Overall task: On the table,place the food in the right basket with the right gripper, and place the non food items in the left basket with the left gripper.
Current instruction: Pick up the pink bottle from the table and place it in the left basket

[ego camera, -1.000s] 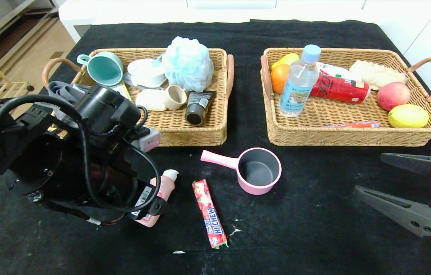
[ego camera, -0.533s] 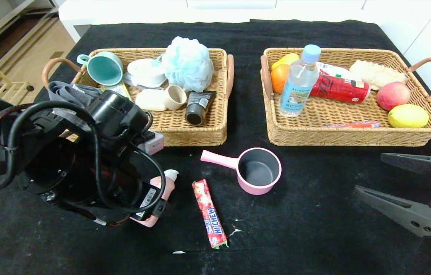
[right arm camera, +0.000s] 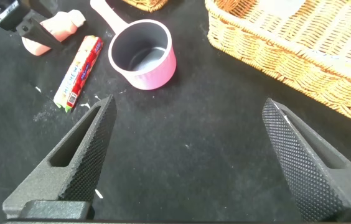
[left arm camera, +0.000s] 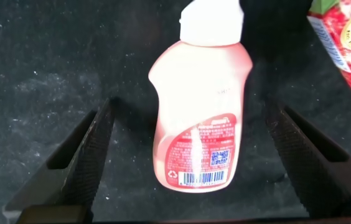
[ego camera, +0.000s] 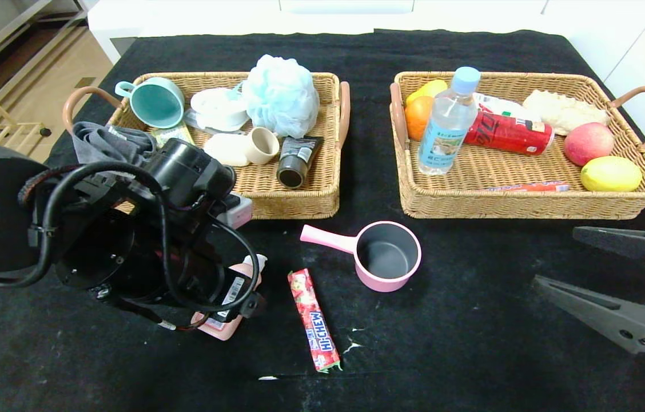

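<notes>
The left tool point(left arm camera: 188, 134) has come lower and to the right, its spread fingers point(left arm camera: 85, 158) now straddling the pink bottle point(left arm camera: 197, 118) lying on the tabletop point(ego camera: 471, 343), not touching it. The right tool point(ego camera: 585, 269) hangs released, unmoved, near the right basket point(ego camera: 528, 200). Candy point(ego camera: 314, 320) and saucepan point(ego camera: 385, 257) stay put.

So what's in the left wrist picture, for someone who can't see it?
A pink squeeze bottle with a white cap lies on the black table, between the left gripper's two open black fingers. A red candy stick peeks in at one edge.
</notes>
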### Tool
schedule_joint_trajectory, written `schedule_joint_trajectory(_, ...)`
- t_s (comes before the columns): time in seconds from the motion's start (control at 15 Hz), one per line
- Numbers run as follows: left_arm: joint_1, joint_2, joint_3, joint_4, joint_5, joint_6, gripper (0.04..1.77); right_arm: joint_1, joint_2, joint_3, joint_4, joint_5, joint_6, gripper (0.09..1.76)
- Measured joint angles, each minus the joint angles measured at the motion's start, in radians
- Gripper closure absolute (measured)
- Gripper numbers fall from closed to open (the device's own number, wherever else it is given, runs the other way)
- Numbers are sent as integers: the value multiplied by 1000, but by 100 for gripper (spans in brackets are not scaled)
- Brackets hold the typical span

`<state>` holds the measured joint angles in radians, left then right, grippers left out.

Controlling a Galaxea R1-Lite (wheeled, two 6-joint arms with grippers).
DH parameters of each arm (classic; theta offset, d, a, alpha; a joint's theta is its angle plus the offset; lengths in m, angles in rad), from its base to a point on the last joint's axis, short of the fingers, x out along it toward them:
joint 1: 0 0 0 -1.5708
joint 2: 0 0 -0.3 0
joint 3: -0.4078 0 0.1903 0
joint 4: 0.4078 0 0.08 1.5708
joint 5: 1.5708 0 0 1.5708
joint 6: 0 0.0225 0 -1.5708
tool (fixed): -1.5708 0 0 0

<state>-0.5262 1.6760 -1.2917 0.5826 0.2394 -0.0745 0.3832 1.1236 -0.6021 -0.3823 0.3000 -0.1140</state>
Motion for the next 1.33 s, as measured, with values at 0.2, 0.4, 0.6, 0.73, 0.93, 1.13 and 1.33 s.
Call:
schedule_joint_trajectory(0.2, 0, 3, 0, 0, 1, 0, 9, -1, -2, -1, 0, 0, 0, 14)
schedule_joint_trajectory(0.4, 3, 6, -1, -1, 1, 0, 9, -2, -2, -2, 0, 0, 0, 14)
schedule_joint_trajectory(0.6, 5, 11, -5, -2, 2, 0, 53, -2, -2, -2, 0, 0, 0, 14)
schedule_joint_trajectory(0.73, 5, 13, -9, -1, 1, 0, 80, -2, -2, -1, 0, 0, 0, 14)
schedule_joint_trajectory(0.93, 5, 21, -12, -2, 1, 2, 98, -2, -2, 1, 0, 0, 0, 14)
schedule_joint_trajectory(1.13, 5, 25, -14, -2, 2, 0, 98, -2, -1, 2, 0, 0, 0, 14)
schedule_joint_trajectory(1.33, 5, 27, -15, -3, 0, 0, 98, -2, 1, 2, 0, 0, 0, 14)
